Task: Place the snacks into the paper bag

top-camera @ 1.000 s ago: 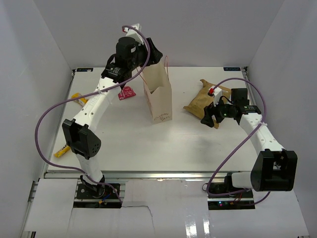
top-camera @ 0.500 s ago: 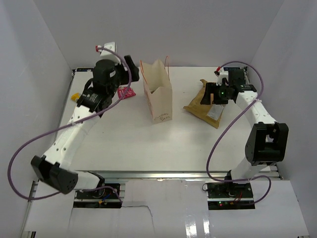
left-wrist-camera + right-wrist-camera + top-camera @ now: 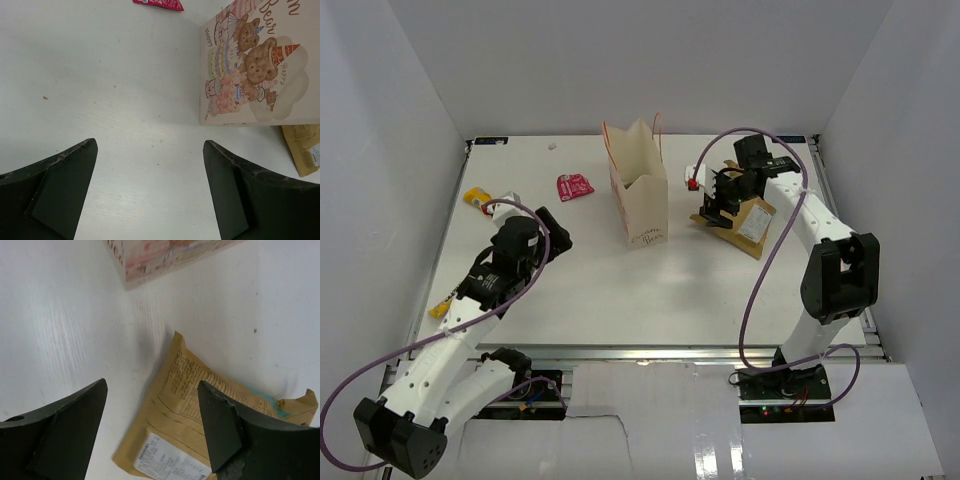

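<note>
The cream paper bag (image 3: 638, 195) stands upright in the middle of the table, open at the top, with thin red handles. Its bear-printed side shows in the left wrist view (image 3: 250, 65). The brown-gold pouch (image 3: 748, 218) lies flat to its right. My right gripper (image 3: 713, 212) is open well above the pouch's left end, with nothing between its fingers. My left gripper (image 3: 555, 230) is open and empty, well above bare table left of the bag (image 3: 150, 190). A red wrapper (image 3: 574, 187) and a yellow wrapper (image 3: 475, 196) lie at the far left. No green wrapper shows.
Another yellow packet (image 3: 442, 305) lies near the table's left edge. White walls close the table on the left, back and right. The bag's bottom edge (image 3: 160, 257) stands close beyond the right gripper.
The left arm has dropped from high beside the bag to well above the left part of the table. The right gripper has swung across to the pouch's left end, beside the bag.
</note>
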{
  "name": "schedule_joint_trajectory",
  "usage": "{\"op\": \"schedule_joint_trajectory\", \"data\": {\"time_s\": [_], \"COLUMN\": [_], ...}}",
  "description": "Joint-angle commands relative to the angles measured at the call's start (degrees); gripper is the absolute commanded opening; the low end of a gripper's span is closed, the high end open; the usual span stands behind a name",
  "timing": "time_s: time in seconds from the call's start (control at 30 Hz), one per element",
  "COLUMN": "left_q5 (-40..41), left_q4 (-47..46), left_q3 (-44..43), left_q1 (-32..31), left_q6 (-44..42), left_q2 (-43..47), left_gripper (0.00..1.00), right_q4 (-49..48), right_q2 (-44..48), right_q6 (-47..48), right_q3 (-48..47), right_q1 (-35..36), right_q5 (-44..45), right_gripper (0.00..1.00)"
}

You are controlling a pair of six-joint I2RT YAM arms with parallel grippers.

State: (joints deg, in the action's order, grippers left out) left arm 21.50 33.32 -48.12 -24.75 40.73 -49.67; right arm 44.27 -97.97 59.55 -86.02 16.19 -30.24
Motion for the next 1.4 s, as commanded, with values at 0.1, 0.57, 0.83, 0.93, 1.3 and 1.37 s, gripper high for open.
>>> {"op": "schedule_joint_trajectory", "data": {"time_s": [0.1,0.57,0.83,0.93,1.3,1.37], "left_q5": [-0.14,-0.49,-0.14,-0.14,-0.14,0.04], "left_q4": [1.13,2.45,2.54,2.27,1.57,1.57], "left_q3": [1.01,2.59,2.24,2.15,2.24,2.24], "left_q1": [0.41,0.41,0.41,0.41,0.41,0.49], "left_q6": [6.20,8.31,8.49,8.40,8.31,8.31], "left_q2": [1.86,3.35,1.86,1.33,1.07,1.33], "left_gripper": [0.97,0.98,0.98,0.98,0.98,0.98], "right_q4": [6.16,8.81,8.20,7.67,8.02,8.72], "right_q2": [-9.33,-23.14,-25.42,-25.43,-20.43,-18.49], "right_q6": [32.44,30.55,25.89,24.56,18.95,16.22], "right_q3": [-7.81,-17.16,-14.71,-13.74,-11.54,-12.41], "right_q1": [-2.74,-0.45,-0.63,-1.15,-5.19,-7.47], "right_q5": [1.59,2.73,6.95,7.83,1.43,-3.67], "right_gripper": [0.79,0.77,0.68,0.60,0.08,0.08]}}
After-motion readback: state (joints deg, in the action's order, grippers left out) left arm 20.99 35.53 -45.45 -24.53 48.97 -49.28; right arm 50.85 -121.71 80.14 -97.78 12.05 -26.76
